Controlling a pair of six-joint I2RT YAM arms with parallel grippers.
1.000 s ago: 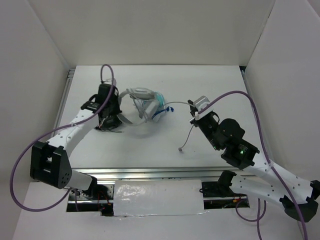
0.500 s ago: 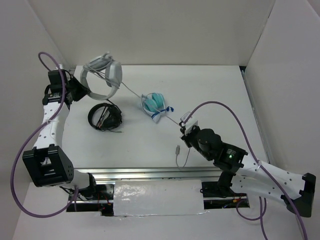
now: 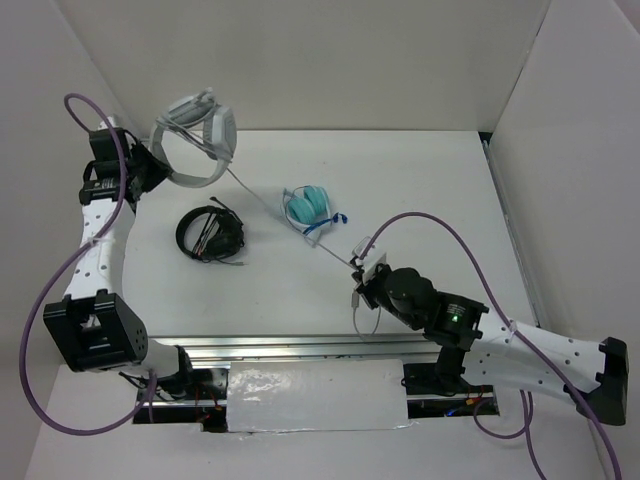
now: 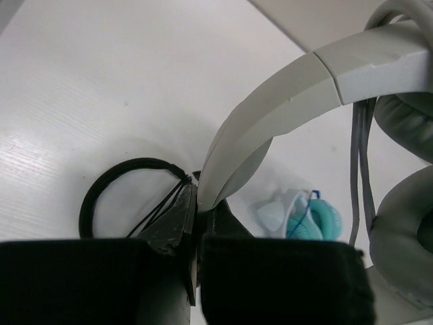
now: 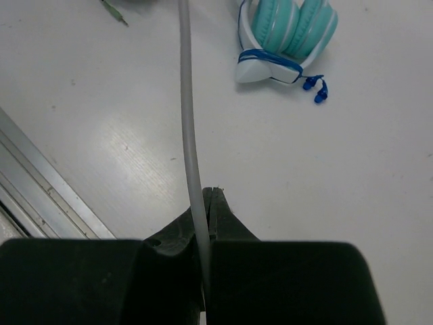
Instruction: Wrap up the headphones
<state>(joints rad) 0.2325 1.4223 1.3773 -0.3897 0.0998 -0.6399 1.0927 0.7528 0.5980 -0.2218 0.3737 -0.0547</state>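
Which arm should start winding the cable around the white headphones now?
Right. The right gripper pinches the grey cable near its free end, stretched straight to the headphones; the left gripper is shut on their headband, so it anchors.

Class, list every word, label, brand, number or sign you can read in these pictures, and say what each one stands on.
None can be read.
The headphones, their cable, the teal headphones and the black headset show no legible print.
The green dot on the right arm is a light, not text.
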